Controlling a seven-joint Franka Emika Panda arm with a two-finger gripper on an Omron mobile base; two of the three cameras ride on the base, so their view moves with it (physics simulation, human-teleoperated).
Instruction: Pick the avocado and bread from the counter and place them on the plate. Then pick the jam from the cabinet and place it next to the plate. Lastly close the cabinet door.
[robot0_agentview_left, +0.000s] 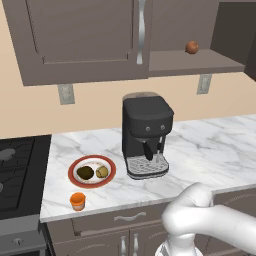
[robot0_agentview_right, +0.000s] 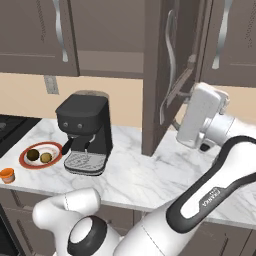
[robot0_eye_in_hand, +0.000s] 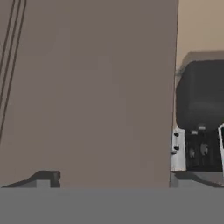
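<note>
Now the cabinet (robot0_agentview_right: 35, 35) has one door (robot0_agentview_right: 160, 75) standing open, and the arm holds its gripper (robot0_agentview_right: 202, 145) just beside that door, jaws wide and empty, probably to push it shut. On the counter (robot0_agentview_left: 210, 145) the plate (robot0_agentview_left: 92, 171) carries avocado (robot0_agentview_left: 85, 172) and bread (robot0_agentview_left: 102, 171); the jam (robot0_agentview_left: 77, 201) stands near it. The fingertips are hard to see.

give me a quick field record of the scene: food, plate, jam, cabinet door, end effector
avocado: on the plate, left of the bread
bread: on the plate
plate: on the counter, left of the coffee machine
jam: on the counter, just in front of the plate, near the edge
cabinet door: open, swung outward
end effector: beside the open door's outer face, holding nothing
</note>
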